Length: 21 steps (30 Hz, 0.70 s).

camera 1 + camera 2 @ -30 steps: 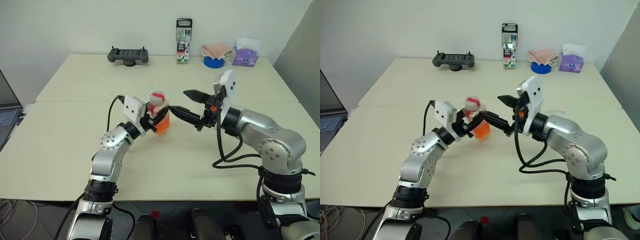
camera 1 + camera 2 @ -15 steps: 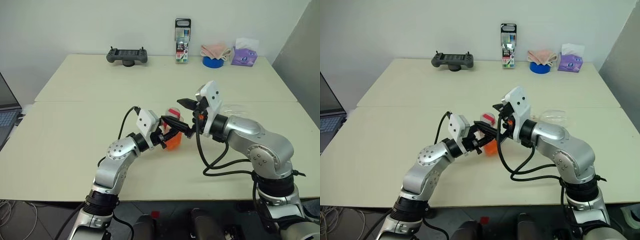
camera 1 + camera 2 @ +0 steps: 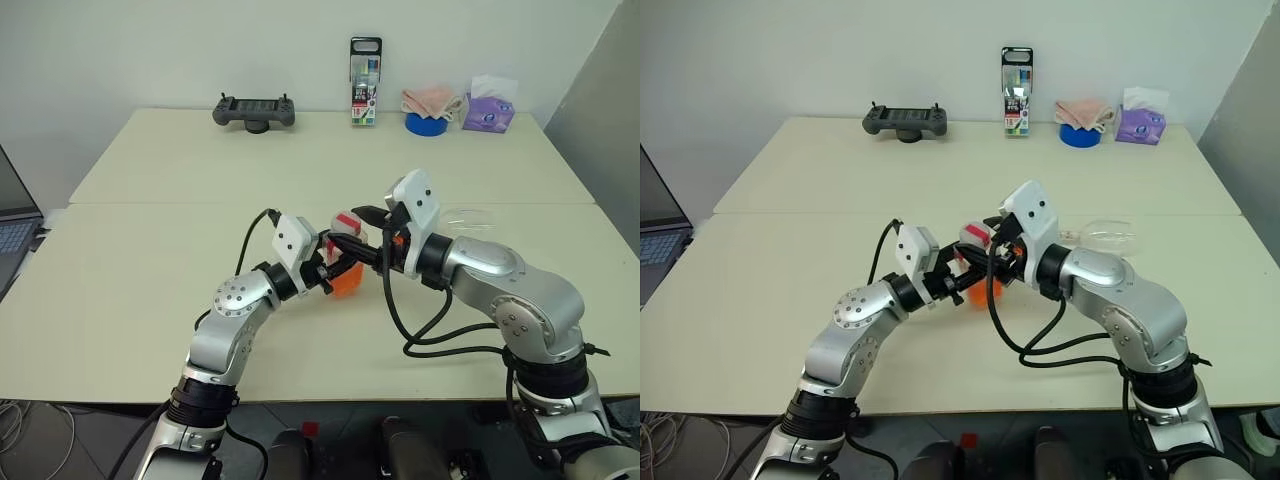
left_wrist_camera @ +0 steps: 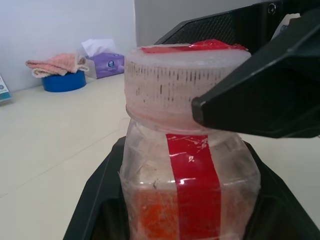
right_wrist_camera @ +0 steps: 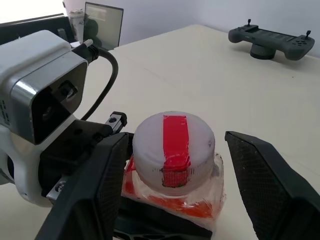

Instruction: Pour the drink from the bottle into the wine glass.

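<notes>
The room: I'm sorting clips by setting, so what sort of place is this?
Probably an office or lab, not a home: plain pale tables pushed together against a bare wall, a handheld controller and marker pack at the back, and a laptop at the side.

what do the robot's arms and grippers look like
Both arms are jointed silver-grey metal with black bands. Each wrist carries a white box-shaped camera housing fed by a looping black cable. The left gripper and right gripper each have two black, tapered fingers with a textured inner face.
</notes>
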Available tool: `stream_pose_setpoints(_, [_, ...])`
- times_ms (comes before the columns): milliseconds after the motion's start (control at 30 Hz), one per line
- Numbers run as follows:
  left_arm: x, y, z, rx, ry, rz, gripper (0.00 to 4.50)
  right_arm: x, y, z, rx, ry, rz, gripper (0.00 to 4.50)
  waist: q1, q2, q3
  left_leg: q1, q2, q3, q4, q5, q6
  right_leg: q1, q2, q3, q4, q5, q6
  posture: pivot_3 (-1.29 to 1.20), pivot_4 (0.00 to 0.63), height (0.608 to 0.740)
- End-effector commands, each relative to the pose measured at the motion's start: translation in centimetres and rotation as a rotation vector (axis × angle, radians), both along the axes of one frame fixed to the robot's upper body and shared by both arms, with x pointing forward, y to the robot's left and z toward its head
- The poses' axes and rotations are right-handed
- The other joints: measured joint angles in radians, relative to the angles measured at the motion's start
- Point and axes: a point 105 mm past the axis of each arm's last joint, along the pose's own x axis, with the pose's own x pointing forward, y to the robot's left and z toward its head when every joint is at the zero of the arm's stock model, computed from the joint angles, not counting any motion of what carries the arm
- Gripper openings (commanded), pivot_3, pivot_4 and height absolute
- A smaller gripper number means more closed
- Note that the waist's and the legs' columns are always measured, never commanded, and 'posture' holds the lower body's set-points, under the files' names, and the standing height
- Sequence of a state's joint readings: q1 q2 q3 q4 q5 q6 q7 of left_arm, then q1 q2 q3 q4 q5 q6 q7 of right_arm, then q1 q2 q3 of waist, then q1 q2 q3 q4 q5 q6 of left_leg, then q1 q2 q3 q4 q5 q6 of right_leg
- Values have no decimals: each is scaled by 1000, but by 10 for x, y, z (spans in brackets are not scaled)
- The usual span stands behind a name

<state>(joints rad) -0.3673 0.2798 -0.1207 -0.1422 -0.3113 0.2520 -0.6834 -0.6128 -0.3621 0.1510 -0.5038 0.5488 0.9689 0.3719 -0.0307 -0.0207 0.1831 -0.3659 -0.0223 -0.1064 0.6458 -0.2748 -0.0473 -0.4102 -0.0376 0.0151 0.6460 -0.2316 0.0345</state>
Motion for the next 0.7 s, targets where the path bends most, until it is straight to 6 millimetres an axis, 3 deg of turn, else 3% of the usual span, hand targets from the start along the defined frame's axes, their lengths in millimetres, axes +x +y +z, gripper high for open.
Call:
stream_pose_setpoints(33, [-1, -2, 19, -22, -75, -11, 1931, -3, 3, 13, 27, -50, 8, 3297, 0, 0, 0, 0, 0, 0, 0, 0, 0, 0, 0, 0, 0, 0, 0, 0, 150, 740])
stream_pose_setpoints(267, [0, -1, 16, -17, -68, -2, 1931, 1, 1, 20, 53, -71, -6, 3297, 0, 0, 0, 0, 0, 0, 0, 0, 0, 0, 0, 0, 0, 0, 0, 0, 150, 740])
stream_pose_setpoints(467, [0, 1, 12, -8, -58, 6, 1931, 2, -2, 15, 41, -61, -16, 1854, 0, 0, 0, 0, 0, 0, 0, 0, 0, 0, 0, 0, 0, 0, 0, 0, 150, 740])
stream_pose_setpoints(667, [-5, 0, 13, -5, -51, -26, 1930, 2, -2, 17, 7, -101, 12, 1858, 0, 0, 0, 0, 0, 0, 0, 0, 0, 0, 0, 0, 0, 0, 0, 0, 150, 740])
stream_pose_setpoints(700, [-8, -3, 13, -4, -34, -60, 1930, -4, -1, 21, 22, -117, 80, 1858, 0, 0, 0, 0, 0, 0, 0, 0, 0, 0, 0, 0, 0, 0, 0, 0, 150, 740])
